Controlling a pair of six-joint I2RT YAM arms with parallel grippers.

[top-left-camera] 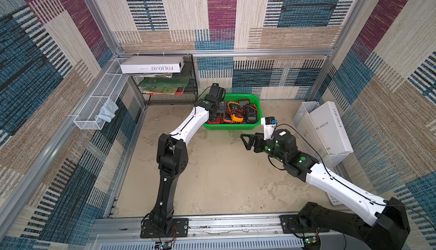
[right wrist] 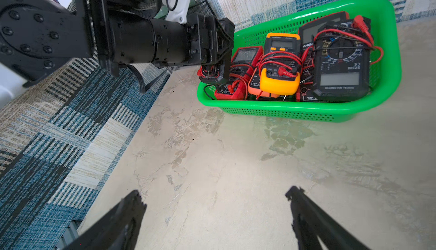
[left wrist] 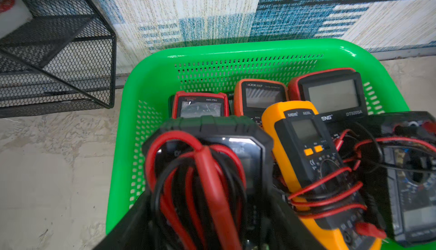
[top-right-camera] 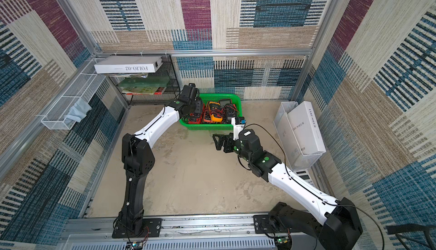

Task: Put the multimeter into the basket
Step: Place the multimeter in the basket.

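Left jaws pinch the lead-wrapped black multimeter (left wrist: 207, 142) over the left end of the green basket (top-left-camera: 233, 126), its long axis running straight out from them toward the back wall (left wrist: 188, 13). Right jaws stand spread above the bench (top-left-camera: 212, 178).

Bright, even light, soft shadows.
Both top views are sharp but bow at their edges. In the left wrist view the multimeter (left wrist: 212, 123) nearest the lens is blurred, with glare on its screen and on the basket (left wrist: 236, 48) rim. In the right wrist view the right pincer (right wrist: 215, 191) is dark and out of focus.
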